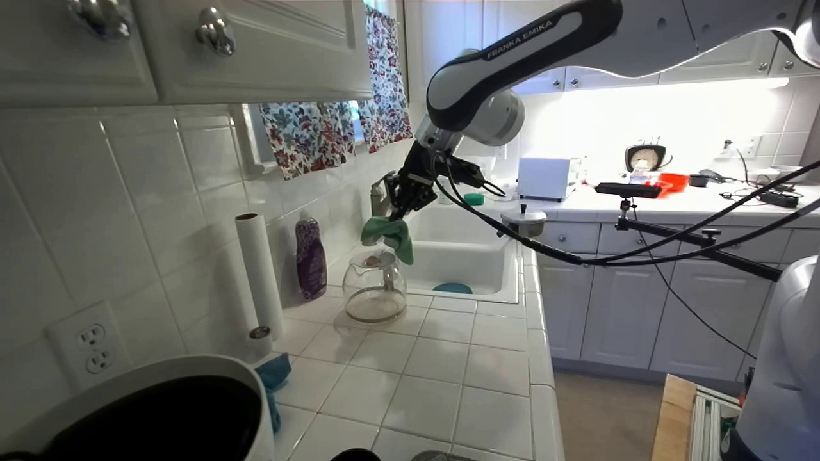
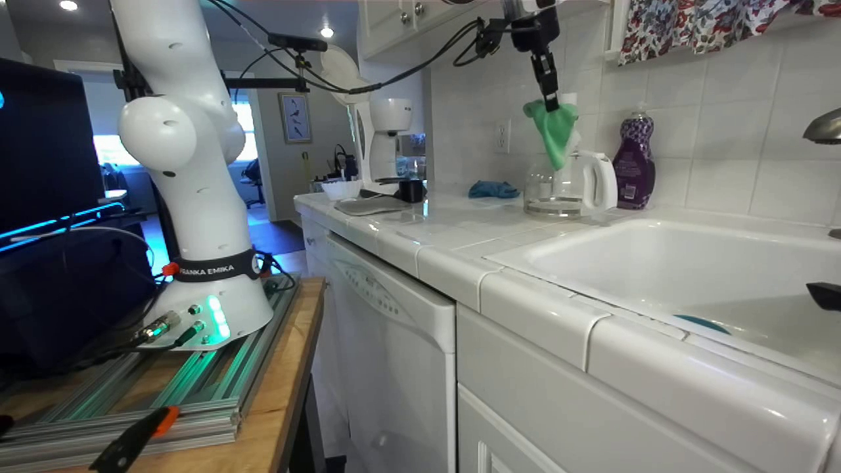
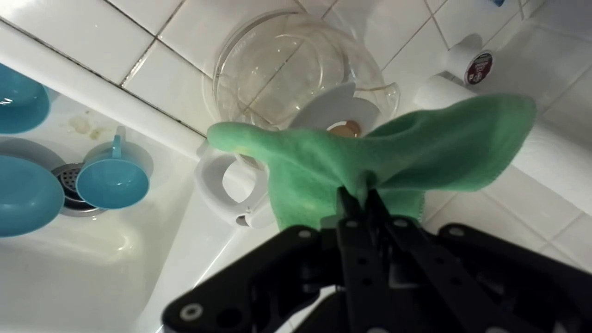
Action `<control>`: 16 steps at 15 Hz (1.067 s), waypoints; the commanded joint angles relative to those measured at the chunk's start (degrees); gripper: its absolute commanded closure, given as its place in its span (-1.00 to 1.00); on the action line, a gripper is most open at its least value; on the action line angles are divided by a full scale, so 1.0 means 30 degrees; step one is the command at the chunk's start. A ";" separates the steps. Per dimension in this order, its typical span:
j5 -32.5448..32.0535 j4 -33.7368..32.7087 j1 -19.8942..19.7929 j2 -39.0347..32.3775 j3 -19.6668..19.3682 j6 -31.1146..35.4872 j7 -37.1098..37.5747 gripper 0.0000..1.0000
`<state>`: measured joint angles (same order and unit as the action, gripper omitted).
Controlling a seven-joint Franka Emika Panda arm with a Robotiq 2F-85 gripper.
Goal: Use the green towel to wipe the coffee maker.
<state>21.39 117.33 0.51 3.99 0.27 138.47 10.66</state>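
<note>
My gripper is shut on the green towel, pinching it near the middle so that its ends droop to both sides. Directly below stands the coffee pot, a round clear glass pot with a pale lid and white handle, upright on the tiled counter. In both exterior views the towel hangs at the height of the pot's top, its lower tip overlapping the rim in an exterior view. Whether cloth and glass touch, I cannot tell. In the wrist view the towel hides part of the lid.
Close to the pot, a purple bottle and a white paper roll stand along the tiled wall. The white sink adjoins it, holding several teal dishes. A faucet juts over the basin. A blue cloth lies farther along the counter.
</note>
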 commanded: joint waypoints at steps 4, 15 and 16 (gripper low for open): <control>0.0216 -0.0725 -0.0078 -0.0906 -0.0167 -0.0002 -0.0263 0.97; -0.0181 -0.4364 -0.0140 -0.4521 0.0029 -0.2190 0.0157 0.97; -0.0152 -0.4631 -0.0157 -0.4775 0.0058 -0.2660 0.0156 0.97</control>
<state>21.34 107.74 0.23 -7.22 0.10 134.86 10.37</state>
